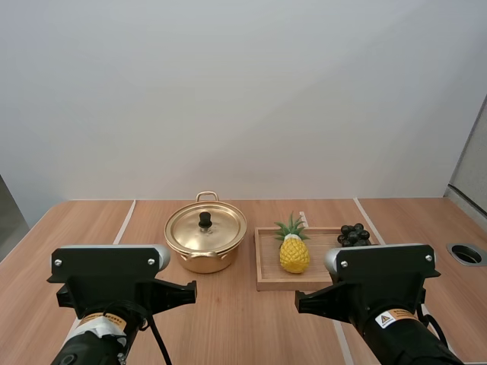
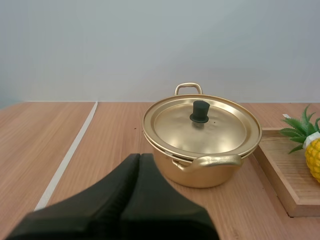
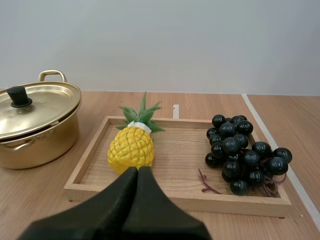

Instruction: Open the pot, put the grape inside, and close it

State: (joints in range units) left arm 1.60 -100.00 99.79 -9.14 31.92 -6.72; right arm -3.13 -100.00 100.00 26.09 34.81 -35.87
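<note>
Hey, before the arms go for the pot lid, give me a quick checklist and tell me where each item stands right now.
1. Lid seated on the pot, black knob free to grab: ok.
2. Left claw open for the knob: not ok, its fingers lie together as one wedge.
3. Right claw open for the grapes: not ok, also shut.
4. Grapes lying loose in the wooden tray, apart from the pineapple: ok.
5. Pot empty inside: cannot tell, the lid covers it.
</note>
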